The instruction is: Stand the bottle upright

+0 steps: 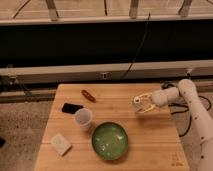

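Camera view looks down on a wooden table (150,145) in front of a dark wall, with the white robot arm (186,95) reaching in from the right edge. The gripper (141,106) is raised well above the right part of the table, pointing left toward the middle. The bottle (135,101), a small whitish-cream shape, is right at the gripper's tip, over the right half of the table and well apart from the other things. It is too small to tell whether it is upright, tilted or on its side, and whether the gripper is clamped on it or only beside it cannot be told.

A white paper cup (83,119) stands upright left of centre with its wide mouth facing up; its inside looks pale and whether it holds anything cannot be made out. Just beside it, toward the front, is a round green bowl (109,140). The bowl's inside is green with a few pale patches, which may be glare or scraps.

A black phone (72,107) lies flat near the cup on its far left side. A small reddish-brown elongated item (88,95) lies near the back edge. A white rectangular block (61,143) rests near the front left corner.
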Controlling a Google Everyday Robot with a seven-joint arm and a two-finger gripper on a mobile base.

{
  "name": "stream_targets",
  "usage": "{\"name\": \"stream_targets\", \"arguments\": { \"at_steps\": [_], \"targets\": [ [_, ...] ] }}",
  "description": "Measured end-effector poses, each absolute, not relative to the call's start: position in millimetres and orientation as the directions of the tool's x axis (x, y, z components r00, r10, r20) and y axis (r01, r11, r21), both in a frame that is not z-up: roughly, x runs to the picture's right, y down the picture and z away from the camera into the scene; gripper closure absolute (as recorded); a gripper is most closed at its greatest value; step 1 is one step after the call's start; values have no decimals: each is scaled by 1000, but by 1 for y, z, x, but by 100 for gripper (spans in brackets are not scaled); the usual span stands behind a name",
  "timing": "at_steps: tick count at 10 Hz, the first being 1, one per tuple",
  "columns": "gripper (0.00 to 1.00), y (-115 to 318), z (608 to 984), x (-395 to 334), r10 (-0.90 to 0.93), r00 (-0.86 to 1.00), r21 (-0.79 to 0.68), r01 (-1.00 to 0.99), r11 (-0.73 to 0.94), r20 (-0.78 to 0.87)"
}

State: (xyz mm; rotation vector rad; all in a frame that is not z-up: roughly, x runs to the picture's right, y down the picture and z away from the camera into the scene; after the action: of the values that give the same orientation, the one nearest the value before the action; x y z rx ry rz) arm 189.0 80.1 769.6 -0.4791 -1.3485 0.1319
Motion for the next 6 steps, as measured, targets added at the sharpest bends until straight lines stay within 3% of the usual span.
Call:
{"name": "stream_targets", "arguments": {
  "at_steps": [6],
  "targets": [
    [100, 82, 765, 179, 357, 136, -381, 257, 888, 924]
  ]
}}
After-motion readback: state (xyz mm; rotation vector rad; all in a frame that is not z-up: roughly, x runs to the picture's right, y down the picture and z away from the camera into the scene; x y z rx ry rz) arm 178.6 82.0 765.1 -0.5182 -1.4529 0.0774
